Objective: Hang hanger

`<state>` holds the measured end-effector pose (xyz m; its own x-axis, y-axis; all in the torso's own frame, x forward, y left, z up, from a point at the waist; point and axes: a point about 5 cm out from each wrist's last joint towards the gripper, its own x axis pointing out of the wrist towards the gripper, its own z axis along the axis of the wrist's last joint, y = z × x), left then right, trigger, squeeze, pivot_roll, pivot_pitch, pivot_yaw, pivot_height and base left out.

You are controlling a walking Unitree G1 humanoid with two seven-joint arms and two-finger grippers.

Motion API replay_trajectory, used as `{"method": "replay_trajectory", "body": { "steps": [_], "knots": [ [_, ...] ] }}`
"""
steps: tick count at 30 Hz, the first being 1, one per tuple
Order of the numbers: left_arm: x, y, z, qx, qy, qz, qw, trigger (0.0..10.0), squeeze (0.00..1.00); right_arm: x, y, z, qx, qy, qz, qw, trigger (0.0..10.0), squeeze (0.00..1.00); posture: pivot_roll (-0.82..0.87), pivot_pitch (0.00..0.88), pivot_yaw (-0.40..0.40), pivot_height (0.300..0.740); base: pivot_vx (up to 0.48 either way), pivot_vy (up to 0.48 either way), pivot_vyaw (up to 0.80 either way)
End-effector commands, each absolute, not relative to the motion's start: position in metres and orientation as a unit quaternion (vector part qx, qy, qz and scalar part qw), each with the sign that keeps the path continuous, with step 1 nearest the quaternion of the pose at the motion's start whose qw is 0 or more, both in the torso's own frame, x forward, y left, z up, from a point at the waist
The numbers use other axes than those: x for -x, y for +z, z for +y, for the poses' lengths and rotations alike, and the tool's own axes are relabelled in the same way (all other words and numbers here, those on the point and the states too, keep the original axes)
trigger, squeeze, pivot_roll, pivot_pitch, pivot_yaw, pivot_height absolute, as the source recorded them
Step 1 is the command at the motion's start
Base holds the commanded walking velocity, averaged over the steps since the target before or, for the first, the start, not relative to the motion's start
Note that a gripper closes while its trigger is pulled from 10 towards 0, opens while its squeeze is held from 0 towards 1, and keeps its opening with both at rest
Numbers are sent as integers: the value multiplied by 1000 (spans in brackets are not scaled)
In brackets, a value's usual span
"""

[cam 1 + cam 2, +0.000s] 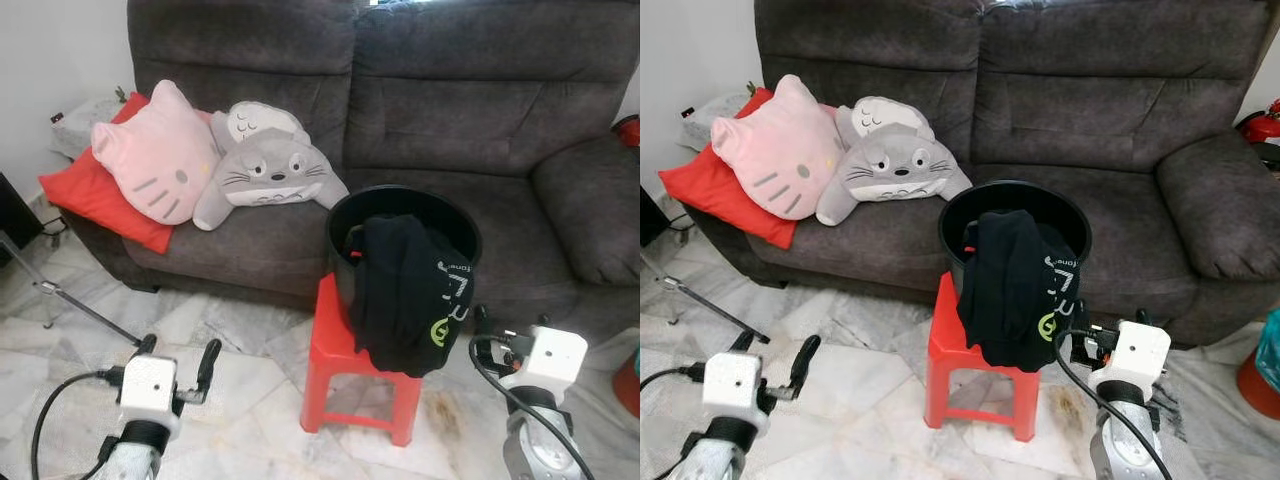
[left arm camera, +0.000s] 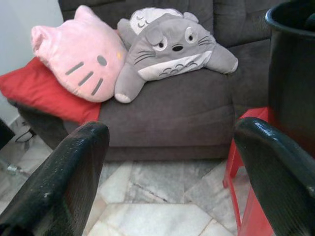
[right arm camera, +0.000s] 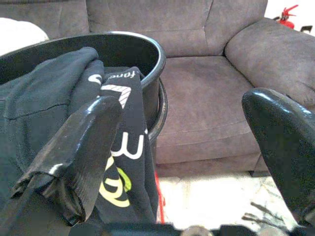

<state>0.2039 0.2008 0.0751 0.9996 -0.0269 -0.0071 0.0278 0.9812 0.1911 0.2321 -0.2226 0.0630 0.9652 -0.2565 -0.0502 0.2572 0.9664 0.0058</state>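
Observation:
A black bucket (image 1: pixel 345 215) stands on a red plastic stool (image 1: pixel 330 345) in front of the sofa. Draped over the bucket's front rim is a black garment (image 1: pixel 400 290) with white and green print. No hanger can be made out among the cloth. My left gripper (image 1: pixel 178 352) is open, well above the floor to the left of the stool, with nothing between its fingers (image 2: pixel 64 182). My right gripper (image 1: pixel 510 325) is open just right of the stool, close to the hanging garment (image 3: pixel 49 98), and its fingers (image 3: pixel 83 157) hold nothing.
A dark grey sofa (image 1: pixel 450 110) fills the back, with a pink cat pillow (image 1: pixel 155 150), a grey plush (image 1: pixel 265 165) and a red cushion (image 1: pixel 85 190) at its left end. A thin metal pole (image 1: pixel 70 298) slants over the marble floor at left. A red object (image 1: pixel 628 385) sits at right.

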Motion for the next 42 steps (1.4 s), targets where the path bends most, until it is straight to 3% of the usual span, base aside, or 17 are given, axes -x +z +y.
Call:
{"method": "replay_trajectory", "body": {
  "steps": [1,11,26,42],
  "knots": [
    [-205,70,204,-101,-14,19,995,10000,0,-229,59,-222,-5,-133,29,991,10000,1000,-144,0,55,740,0,0,0],
    [-220,55,197,-88,2,36,995,10000,0,-243,67,-223,6,-103,14,995,10000,1000,-129,0,6,740,0,0,0],
    [-246,48,206,-90,13,52,994,10000,0,-257,67,-228,-11,-124,7,992,10000,1000,-142,0,32,740,0,0,0],
    [-236,38,212,-82,27,61,994,10000,0,-254,62,-216,-15,-104,10,994,10000,1000,-132,0,26,740,0,0,0]
  ]
}}
